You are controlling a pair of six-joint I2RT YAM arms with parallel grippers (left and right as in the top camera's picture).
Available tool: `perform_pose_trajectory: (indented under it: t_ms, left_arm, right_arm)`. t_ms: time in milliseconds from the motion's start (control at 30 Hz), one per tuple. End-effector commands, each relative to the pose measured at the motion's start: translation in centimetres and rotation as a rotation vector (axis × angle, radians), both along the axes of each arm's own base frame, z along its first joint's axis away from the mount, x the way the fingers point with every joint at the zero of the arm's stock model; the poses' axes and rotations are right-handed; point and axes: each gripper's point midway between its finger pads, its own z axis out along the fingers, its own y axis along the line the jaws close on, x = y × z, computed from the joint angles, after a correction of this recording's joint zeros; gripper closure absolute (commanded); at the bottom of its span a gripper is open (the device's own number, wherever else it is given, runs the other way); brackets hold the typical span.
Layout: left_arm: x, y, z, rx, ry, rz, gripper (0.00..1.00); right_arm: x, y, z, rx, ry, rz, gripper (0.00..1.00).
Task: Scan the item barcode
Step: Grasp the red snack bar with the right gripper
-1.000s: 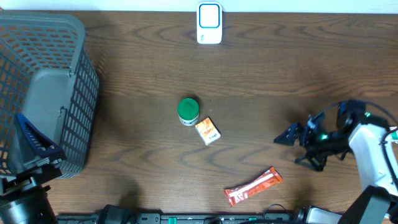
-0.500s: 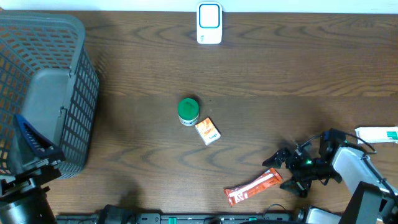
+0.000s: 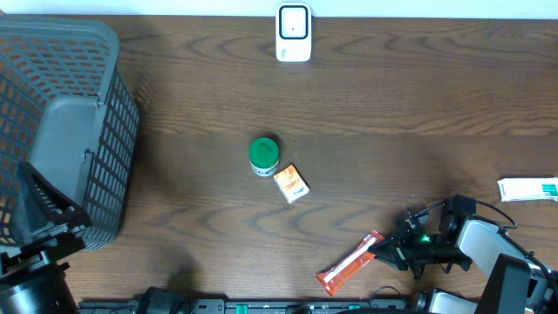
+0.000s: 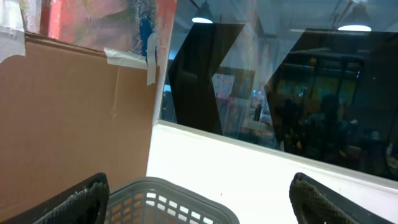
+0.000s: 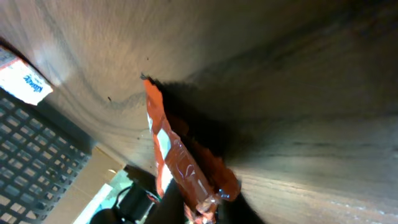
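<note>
— Where is the red snack wrapper (image 3: 353,262)?
— At the front of the tabletop (image 3: 392,113). Its right end is pinched in the right claw (image 3: 390,253), and its print is too blurred to read.
— And the left claw (image 4: 199,198)?
— Spread wide above the grey basket (image 3: 70,131), holding nothing.
— The scanner (image 3: 294,33)?
— At the far edge, well apart. A green-lidded jar (image 3: 263,155) and a small orange box (image 3: 291,184) sit between.

R gripper (image 3: 384,253) closed on red snack wrapper (image 3: 349,266) end; wrapper lies diagonal.

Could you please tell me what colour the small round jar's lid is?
The small round jar's lid is green, clearest in the overhead view.
</note>
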Motion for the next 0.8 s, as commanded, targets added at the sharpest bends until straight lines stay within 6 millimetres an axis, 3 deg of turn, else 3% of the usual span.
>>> perform_pose_trajectory:
  t_ms: [0, 167, 367, 567, 633, 767]
  left_arm:
    - [-0.5, 0.3, 0.1, -0.015, -0.018, 0.010, 0.09]
    - [-0.5, 0.3, 0.1, -0.015, -0.018, 0.010, 0.09]
    - [-0.5, 0.3, 0.1, -0.014, -0.018, 0.010, 0.09]
    - [-0.5, 0.3, 0.1, -0.015, -0.018, 0.010, 0.09]
    - [-0.5, 0.3, 0.1, -0.014, -0.016, 0.010, 0.09]
    - [-0.5, 0.3, -0.1, -0.012, -0.007, 0.010, 0.09]
  right_arm:
    - [-1.3, -1.3, -1.8, -0.109, 0.063, 0.016, 0.99]
    - [1.7, 0.2, -0.2, 0.024, -0.117, 0.006, 0.99]
    - [6.5, 2.0, 5.1, 0.247, -0.479, -0.007, 0.99]
    - [10.4, 1.1, 9.0, 0.193, -0.807, 0.033, 0.99]
    - [11.1, 0.9, 9.8, 0.186, -0.845, 0.022, 0.99]
    - [11.8, 0.3, 9.4, 0.141, -0.818, -0.020, 0.99]
